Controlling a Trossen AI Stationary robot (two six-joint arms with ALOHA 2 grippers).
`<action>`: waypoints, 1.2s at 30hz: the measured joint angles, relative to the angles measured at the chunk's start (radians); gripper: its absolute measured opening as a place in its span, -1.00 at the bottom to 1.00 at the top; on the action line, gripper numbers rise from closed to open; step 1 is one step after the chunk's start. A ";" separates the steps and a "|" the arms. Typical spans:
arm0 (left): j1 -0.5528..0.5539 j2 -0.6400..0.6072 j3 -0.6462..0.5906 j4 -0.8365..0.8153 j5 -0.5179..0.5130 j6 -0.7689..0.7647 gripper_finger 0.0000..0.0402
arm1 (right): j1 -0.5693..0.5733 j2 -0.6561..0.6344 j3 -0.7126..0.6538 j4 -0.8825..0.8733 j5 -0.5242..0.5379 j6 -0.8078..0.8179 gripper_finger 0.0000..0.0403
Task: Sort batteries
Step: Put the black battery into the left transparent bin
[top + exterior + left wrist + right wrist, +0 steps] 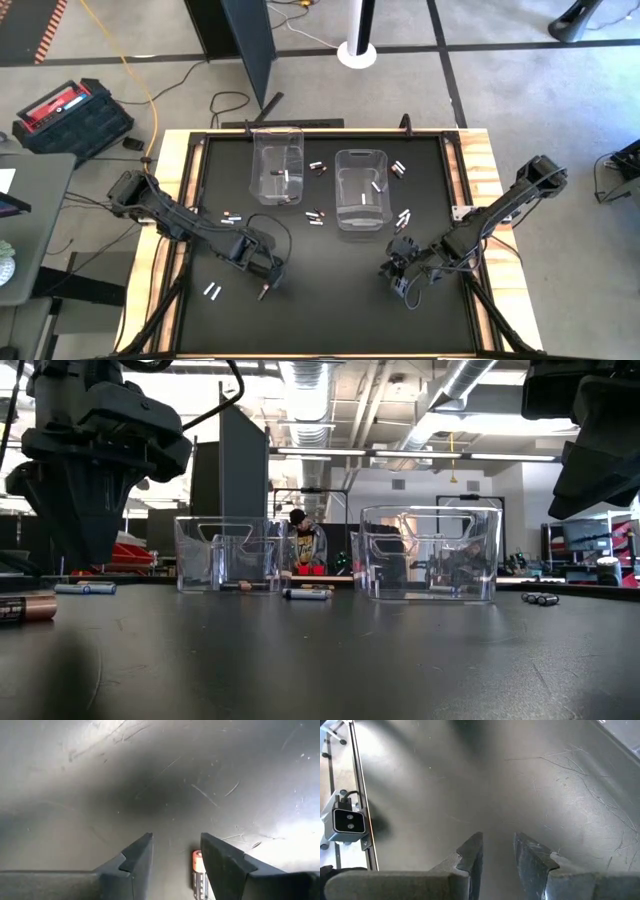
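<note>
Two clear bins stand on the black mat, one [278, 150] at the far middle and one [362, 158] to its right, each with a few batteries inside. Loose batteries lie around them [316, 216] [403, 217] [232, 216], and two white ones [212, 291] at the near left. My left gripper [266, 283] [176, 840] points down, open, over the near-left mat. A copper-topped battery [198, 872] lies flat on the mat between its fingers, close beside one of them. My right gripper [402, 285] [497, 839] hangs open over bare mat at the near right.
More batteries lie between and beside the bins [316, 167] [398, 170]. A wooden frame [172, 200] borders the mat. A small camera [345, 822] sits at the table's edge. A person [300, 545] shows far behind the table. Bare mat lies along the near side.
</note>
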 joint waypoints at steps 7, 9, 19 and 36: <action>-0.101 0.000 0.000 0.002 0.002 -0.234 -0.27 | 0.003 0.000 0.000 0.000 0.000 0.000 -0.37; -0.154 0.000 0.000 0.012 -0.019 -0.316 -0.28 | 0.008 0.000 0.000 0.000 0.000 0.000 -0.37; -0.306 0.000 0.000 0.088 -0.214 -0.518 -0.28 | 0.027 0.000 0.000 0.000 0.000 0.000 -0.37; -0.266 0.140 0.003 0.190 -0.214 -0.299 -0.28 | 0.041 0.000 0.000 0.018 0.000 0.053 -0.37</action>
